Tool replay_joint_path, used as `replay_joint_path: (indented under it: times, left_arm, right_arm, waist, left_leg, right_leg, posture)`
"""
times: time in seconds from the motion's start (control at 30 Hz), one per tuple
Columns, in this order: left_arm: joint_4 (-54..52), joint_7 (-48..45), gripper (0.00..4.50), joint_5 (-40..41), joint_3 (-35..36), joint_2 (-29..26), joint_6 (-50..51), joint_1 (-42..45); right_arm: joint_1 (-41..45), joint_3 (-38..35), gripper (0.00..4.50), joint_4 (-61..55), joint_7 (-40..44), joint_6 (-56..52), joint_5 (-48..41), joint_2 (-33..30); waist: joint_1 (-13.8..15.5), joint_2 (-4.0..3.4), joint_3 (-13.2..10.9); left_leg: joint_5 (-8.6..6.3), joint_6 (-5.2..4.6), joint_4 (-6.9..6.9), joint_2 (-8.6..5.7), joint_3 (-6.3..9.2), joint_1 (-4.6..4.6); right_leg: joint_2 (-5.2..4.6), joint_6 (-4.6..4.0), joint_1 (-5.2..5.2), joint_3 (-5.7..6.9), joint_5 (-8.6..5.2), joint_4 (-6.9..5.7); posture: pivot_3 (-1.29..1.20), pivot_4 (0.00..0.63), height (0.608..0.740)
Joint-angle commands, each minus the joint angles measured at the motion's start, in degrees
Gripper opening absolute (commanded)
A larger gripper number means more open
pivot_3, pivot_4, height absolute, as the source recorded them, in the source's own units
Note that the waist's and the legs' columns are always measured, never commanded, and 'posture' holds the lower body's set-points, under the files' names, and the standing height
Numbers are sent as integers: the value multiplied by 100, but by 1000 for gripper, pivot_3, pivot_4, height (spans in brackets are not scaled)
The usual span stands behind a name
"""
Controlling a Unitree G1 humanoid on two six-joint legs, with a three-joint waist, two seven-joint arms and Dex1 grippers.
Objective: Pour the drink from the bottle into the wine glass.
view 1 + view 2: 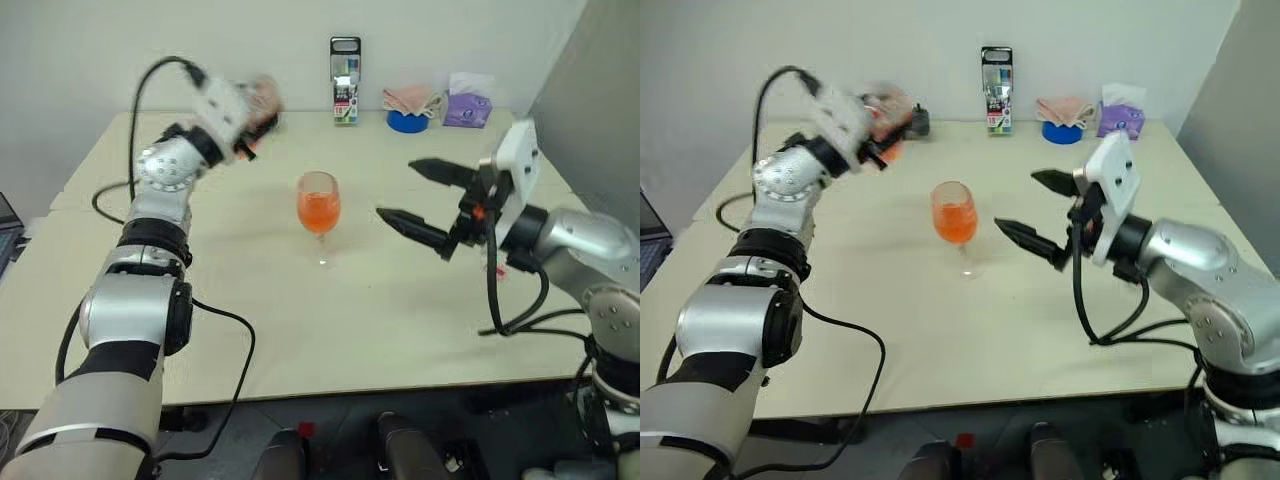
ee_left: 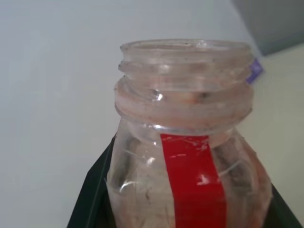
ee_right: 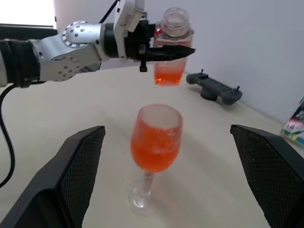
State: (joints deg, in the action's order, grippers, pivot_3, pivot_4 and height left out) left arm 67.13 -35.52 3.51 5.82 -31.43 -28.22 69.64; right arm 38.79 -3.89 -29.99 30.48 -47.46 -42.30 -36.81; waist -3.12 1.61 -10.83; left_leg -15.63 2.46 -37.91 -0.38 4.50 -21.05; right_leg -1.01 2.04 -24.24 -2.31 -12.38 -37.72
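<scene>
While the left gripper (image 3: 164,53) stayed out of the question as a free hand, being clenched round the bottle (image 3: 172,45), the pour looked essentially done: the bottle was upright at upper left of the head view, above and behind the wine glass (image 1: 318,212), uncapped, with only a little of the drink (image 3: 167,75) in its base. The wine glass stood on its foot at the middle of the worktop (image 1: 400,320), bowl well filled with orange liquid. Judged step: carrying the near-empty bottle off after pouring. Next move would call for setting it down upright on bare worktop, well apart from the glass, without knocking the stem. The right gripper (image 1: 420,195) hovered just right of the glass, jaws spread wide, grasping nothing. Along the far edge stood a marker pack (image 1: 345,80), a blue dish (image 1: 408,120) and a purple tissue pack (image 1: 467,108).
</scene>
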Motion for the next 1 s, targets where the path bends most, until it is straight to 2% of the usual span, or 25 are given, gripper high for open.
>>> replay_joint_path:
  times: [0.03, 0.13, 0.37, 0.83, 0.87, 1.0]
  left_arm:
    - [-637, 403, 1685, 656, 661, -159, 1196, -373]
    - [-1185, 766, 1684, 888, 932, -164, 2149, -803]
    - [-2298, 1300, 1683, 1095, 1128, 71, 3185, -1735]
    - [-2564, 1396, 1683, 848, 980, 190, 2843, -2651]
    - [-2591, 1439, 2413, 843, 984, 198, 2850, -2692]
    - [-2769, 1588, 3648, 829, 990, 233, 2925, -2869]
  right_arm:
    - [554, 181, 4500, 503, 354, 343, 205, 94]
    - [961, 336, 4500, 708, 786, 156, -46, 143]
    - [1449, 813, 4500, 1056, 1235, -23, 64, 346]
    - [1420, 1032, 4500, 1119, 1499, 53, 481, 428]
    - [1415, 1027, 4500, 1116, 1507, 44, 491, 426]
    - [1393, 1002, 4500, 1098, 1524, 43, 540, 401]
  waist:
    - [-13, 0, 0]
    - [-11, 0, 0]
    - [64, 2, 1]
    - [120, 1, 1]
    - [119, 2, 1]
    - [118, 1, 1]
  left_leg:
    - [-1, -2, 0, 0, 1, 3]
    - [-3, -4, 1, 0, 7, 2]
    - [-3, -3, -5, -3, 16, -2]
    - [-3, -2, -3, -4, 10, 2]
    - [-3, -2, -2, -3, 10, 3]
    - [-3, -2, -1, -3, 9, 6]
  right_leg:
    - [0, 0, 0, 0, 0, -7]
    - [-2, -24, -5, 4, 14, -15]
    - [-8, -25, -4, 11, 15, -15]
    - [-11, -27, -5, 7, 16, -14]
    - [-11, -27, -5, 6, 16, -14]
    - [-11, -27, -5, 5, 16, -15]
  posture:
    - [0, 150, 740]
    - [0, 150, 740]
    - [0, 150, 740]
    - [0, 150, 740]
    - [0, 150, 740]
    - [0, 150, 740]
